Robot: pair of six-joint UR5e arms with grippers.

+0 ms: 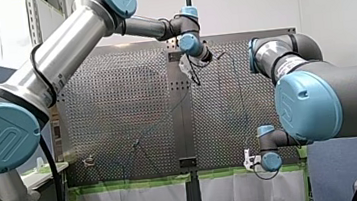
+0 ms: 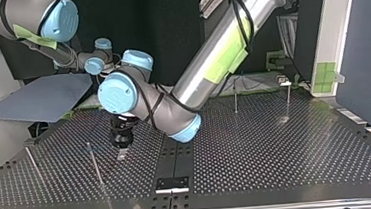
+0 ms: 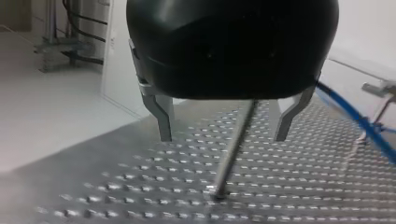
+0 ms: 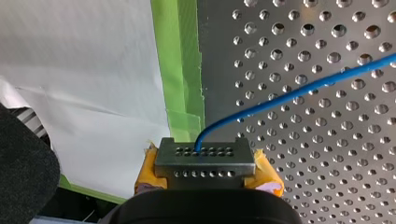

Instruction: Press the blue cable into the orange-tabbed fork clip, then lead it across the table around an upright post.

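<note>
My right gripper (image 4: 205, 161) pinches the blue cable (image 4: 289, 95); my left gripper (image 3: 223, 138), spread wide, faces the upright post (image 3: 233, 149). Its fingers (image 3: 164, 121) could hit the post, missing the cable beside it.

The perforated desk (image 2: 287, 146) has a black strip (image 2: 180, 152) across its middle. Along its edge runs green tape (image 4: 180, 70), with a white sheet (image 4: 93, 70) just past that. A grey board (image 2: 42, 98) lies beside one corner.
</note>
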